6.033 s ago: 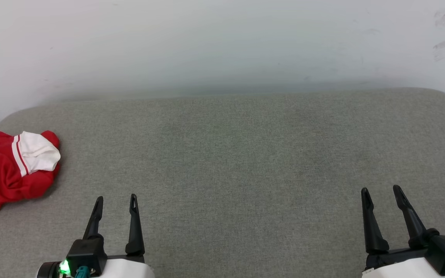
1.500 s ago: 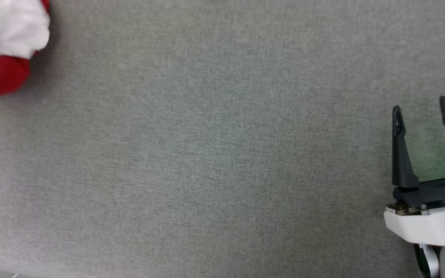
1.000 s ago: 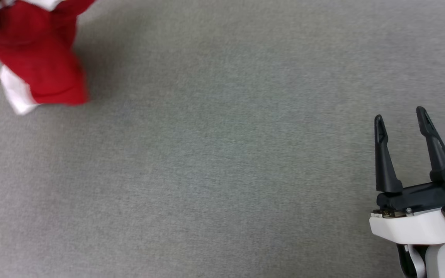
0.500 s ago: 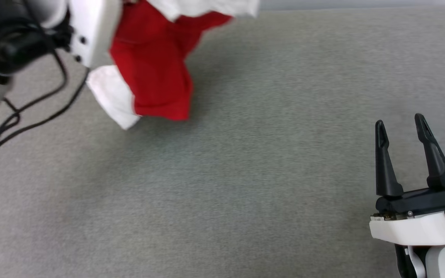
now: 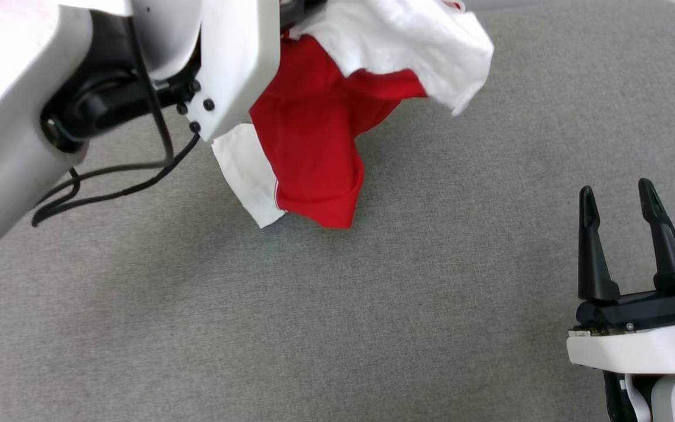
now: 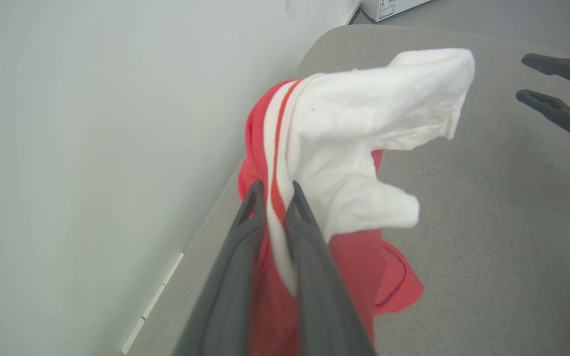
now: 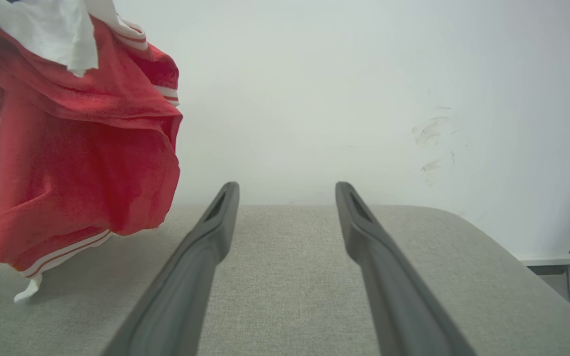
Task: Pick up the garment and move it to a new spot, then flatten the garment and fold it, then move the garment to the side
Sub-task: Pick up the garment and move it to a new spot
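Over coarse grey upholstery (image 5: 372, 328), crumpled garment (image 5: 314, 146)

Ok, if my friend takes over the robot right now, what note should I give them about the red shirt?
Left gripper: shut on the garment at its red-and-white striped trim, holding it up over the grey cushion.
Right gripper: open and empty, low at the right, apart from the garment.
Garment: bunched and hanging. Whether its lowest tip touches the cushion is unclear.
Done: it is picked up.
Left to do: set it down at a new spot, flatten it, fold it, then move it to the side.
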You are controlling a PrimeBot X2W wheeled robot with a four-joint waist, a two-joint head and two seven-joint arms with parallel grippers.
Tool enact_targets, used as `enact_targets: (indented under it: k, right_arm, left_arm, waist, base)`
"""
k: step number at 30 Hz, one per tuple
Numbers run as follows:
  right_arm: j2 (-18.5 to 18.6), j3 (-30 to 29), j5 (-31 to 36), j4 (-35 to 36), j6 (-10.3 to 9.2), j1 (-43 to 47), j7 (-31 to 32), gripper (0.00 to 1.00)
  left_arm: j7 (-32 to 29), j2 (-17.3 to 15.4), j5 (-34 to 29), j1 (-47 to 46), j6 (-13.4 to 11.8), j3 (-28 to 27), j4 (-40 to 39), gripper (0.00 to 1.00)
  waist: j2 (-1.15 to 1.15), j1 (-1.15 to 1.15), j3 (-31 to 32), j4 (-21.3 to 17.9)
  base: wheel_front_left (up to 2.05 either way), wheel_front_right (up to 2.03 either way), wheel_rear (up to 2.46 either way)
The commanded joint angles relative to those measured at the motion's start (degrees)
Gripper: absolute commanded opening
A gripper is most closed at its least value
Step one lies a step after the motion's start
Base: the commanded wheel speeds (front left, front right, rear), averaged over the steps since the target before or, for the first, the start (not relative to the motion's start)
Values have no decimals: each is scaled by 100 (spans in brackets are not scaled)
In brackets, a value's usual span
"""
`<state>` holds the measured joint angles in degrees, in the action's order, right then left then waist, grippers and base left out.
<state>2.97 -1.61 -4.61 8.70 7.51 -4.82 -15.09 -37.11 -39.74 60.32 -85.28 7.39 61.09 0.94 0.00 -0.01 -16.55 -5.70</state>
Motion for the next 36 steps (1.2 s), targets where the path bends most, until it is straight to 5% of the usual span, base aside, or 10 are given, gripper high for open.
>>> enact_targets:
  k: [1,21,22,23,24,29,36]
  right_arm:
    - [-16,3,-24,-7,-3,-3,-12,100]
    - [-15,52,-43,-43,-4,-253,-12,100]
    - [-15,51,-34,-56,-4,-247,-12,100]
    - [-15,64,-24,-73,-4,-236,-12,100]
    - [-15,73,-5,-86,-4,-218,-12,100]
    - [-15,110,48,-162,-4,-74,-12,100]
    - [-15,66,127,-225,-4,169,-12,100]
  left_arm:
    - [62,-15,18,99,-3,85,46,0]
    - [1304,634,-193,2048,-3,1201,1660,0]
    - [1409,673,-241,2061,-3,1208,1720,5]
    - [1523,711,-292,2045,-3,1213,1751,65]
    - [1696,747,-339,2005,-3,1208,1784,100]
    - [2818,843,-800,1834,-90,1047,1904,100]
    - [4521,820,-1381,2212,-989,629,1785,100]
  waist:
    - [0,1,-76,-49]
    - [0,1,-690,-242]
    - [0,1,-669,-221]
    - [0,1,-632,-199]
    - [0,1,-585,-175]
    - [0,1,-221,-59]
    - [0,1,289,134]
  base:
    - [0,0,0]
    - [0,0,0]
    - [0,0,0]
    - [0,0,0]
    - [0,0,0]
    - [0,0,0]
    - [0,0,0]
